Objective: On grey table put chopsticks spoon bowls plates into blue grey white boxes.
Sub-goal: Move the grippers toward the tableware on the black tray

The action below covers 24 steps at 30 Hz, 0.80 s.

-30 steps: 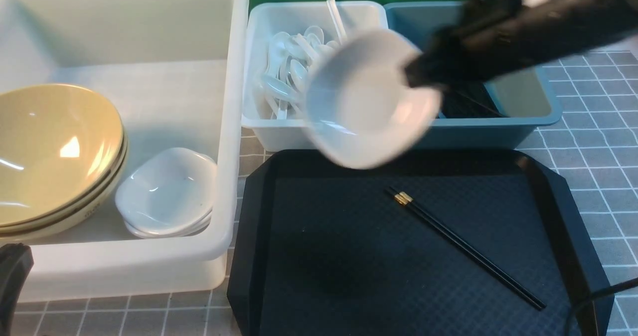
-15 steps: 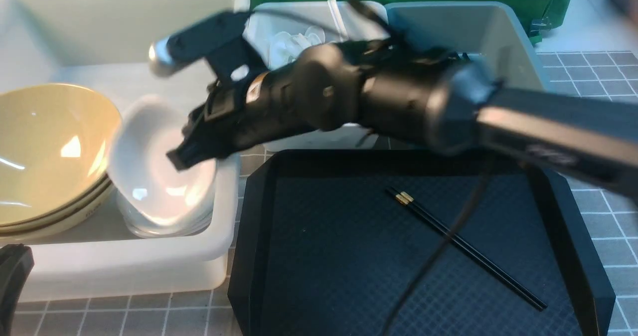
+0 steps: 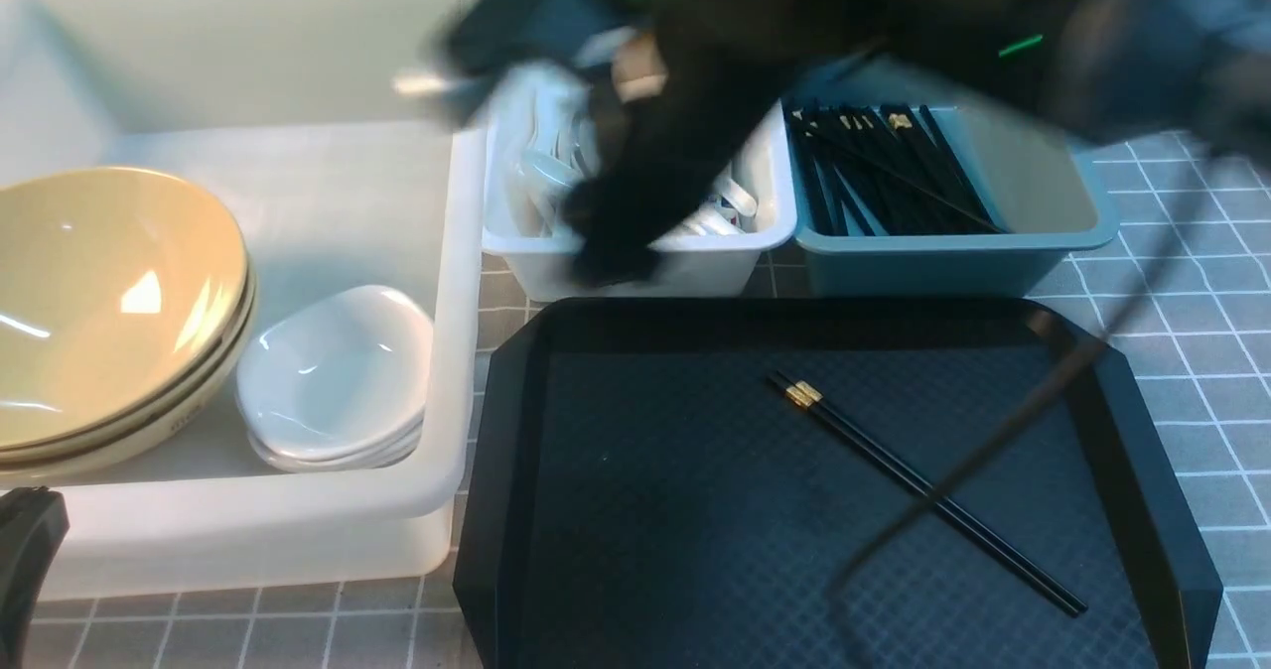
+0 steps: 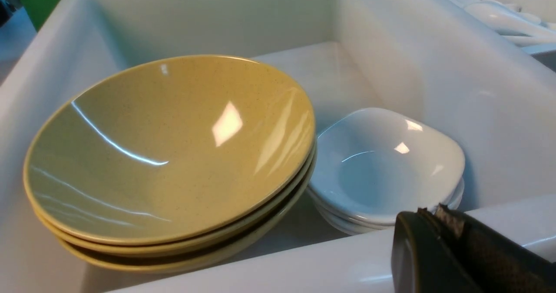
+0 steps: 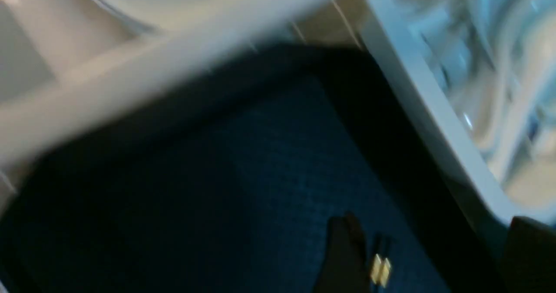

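Several beige bowls (image 3: 109,302) (image 4: 169,149) are stacked in the large white box (image 3: 298,54), with a stack of small white plates (image 3: 333,376) (image 4: 382,167) beside them. White spoons (image 3: 541,168) fill the small grey-white box (image 3: 715,267). Black chopsticks (image 3: 874,163) lie in the blue box (image 3: 943,262). One pair of chopsticks (image 3: 923,495) (image 5: 381,270) lies on the black tray. My right gripper (image 3: 611,252) (image 5: 432,221), blurred by motion, hangs open and empty over the grey-white box's front edge. My left gripper (image 3: 25,550) (image 4: 428,212) is shut and empty at the white box's near rim.
The black tray (image 3: 496,470) sits on the grey table (image 3: 1192,282) in front of the two small boxes. My right arm reaches across the back from the right, and its cable (image 3: 993,451) hangs over the tray. Green cloth lies behind the boxes.
My right gripper carried a white plate left to the stack in the white box, let it go and opened, then swung back right to the grey-white box. The left gripper stayed put.
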{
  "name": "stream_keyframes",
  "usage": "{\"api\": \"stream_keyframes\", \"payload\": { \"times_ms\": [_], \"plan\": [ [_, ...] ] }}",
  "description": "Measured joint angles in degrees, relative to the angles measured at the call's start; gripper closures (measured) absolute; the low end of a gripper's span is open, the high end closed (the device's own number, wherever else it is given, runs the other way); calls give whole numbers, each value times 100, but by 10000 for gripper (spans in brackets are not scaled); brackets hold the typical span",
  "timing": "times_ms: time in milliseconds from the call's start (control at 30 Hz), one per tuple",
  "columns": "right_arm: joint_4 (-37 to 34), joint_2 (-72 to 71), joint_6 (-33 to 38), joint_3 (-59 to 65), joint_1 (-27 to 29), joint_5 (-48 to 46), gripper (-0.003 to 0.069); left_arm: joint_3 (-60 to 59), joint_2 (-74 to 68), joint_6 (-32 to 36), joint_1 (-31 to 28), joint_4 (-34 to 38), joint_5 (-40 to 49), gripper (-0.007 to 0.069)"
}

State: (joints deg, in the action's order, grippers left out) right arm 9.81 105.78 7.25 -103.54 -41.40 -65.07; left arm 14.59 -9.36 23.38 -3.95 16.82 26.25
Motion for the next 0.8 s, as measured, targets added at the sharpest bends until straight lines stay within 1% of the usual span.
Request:
{"api": "stream_keyframes", "payload": {
  "times_ms": [33,67,100,133,233,267,300,400,533,633,700,733,767,800],
  "plan": [
    [5,-26,-11,145,40,0,170,0,0,0,0,0,0,635],
    [0,-203,-51,798,409,105,170,0,0,0,0,7,0,635],
    [-10,-203,-65,885,409,125,170,0,0,0,0,7,0,635],
    [-89,-246,-213,1485,717,314,170,0,0,0,0,7,0,635],
    [-311,-146,-451,2608,1153,768,170,0,0,0,0,7,-5,635],
    [-311,-146,-451,2608,1153,768,170,0,0,0,0,7,-5,635],
    [-367,-65,-456,2912,1298,983,170,0,0,0,0,7,-5,635],
    [-399,63,-445,3181,1427,1415,170,0,0,0,0,7,-5,635],
    [-577,277,-456,3202,1479,1698,172,0,0,0,0,7,-11,635],
    [-725,436,-445,3202,1479,1792,199,0,0,0,0,7,-11,635],
    [-809,473,-444,3196,1484,1833,267,0,0,0,0,7,-11,635],
    [-850,487,-440,3191,1485,1833,315,-4,0,0,0,7,-11,635],
    [-850,487,-432,3191,1485,1833,315,-4,0,0,0,7,-11,635],
    [-880,494,-392,3171,1490,1833,416,-4,0,0,0,7,-11,635]
  ]
}}
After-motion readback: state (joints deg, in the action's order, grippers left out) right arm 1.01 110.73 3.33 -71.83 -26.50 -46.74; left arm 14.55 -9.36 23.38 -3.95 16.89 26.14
